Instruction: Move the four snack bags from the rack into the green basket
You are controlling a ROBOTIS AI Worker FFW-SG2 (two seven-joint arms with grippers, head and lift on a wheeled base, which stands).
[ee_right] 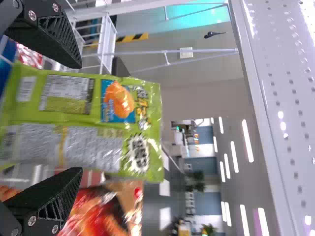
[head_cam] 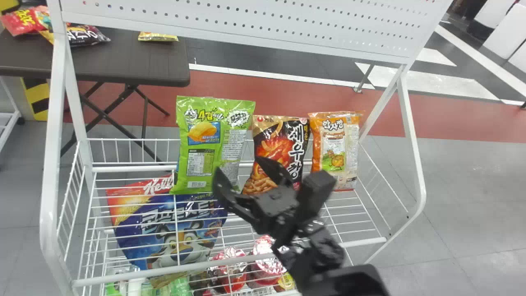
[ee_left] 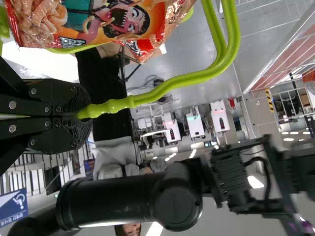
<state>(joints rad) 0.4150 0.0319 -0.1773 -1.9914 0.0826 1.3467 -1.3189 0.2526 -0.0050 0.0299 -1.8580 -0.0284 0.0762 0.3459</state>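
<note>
Black and wide open, the right gripper [ee_right: 78,118] holds nothing; its 2 fingers point toward the green snack bag [ee_right: 108,132], upright on the rack [head_cam: 413,144]. Likely light and puffed with air, that bag should give softly, but its glossy film may slip and its crisps could crush. A gentle squeeze on its 2 side edges, around mid-height, looks best. To its right stand the red snack bag [head_cam: 273,152] and orange snack bag [head_cam: 335,152]. The left gripper [ee_left: 86,113] is closed on the green basket's handle [ee_left: 142,98].
</note>
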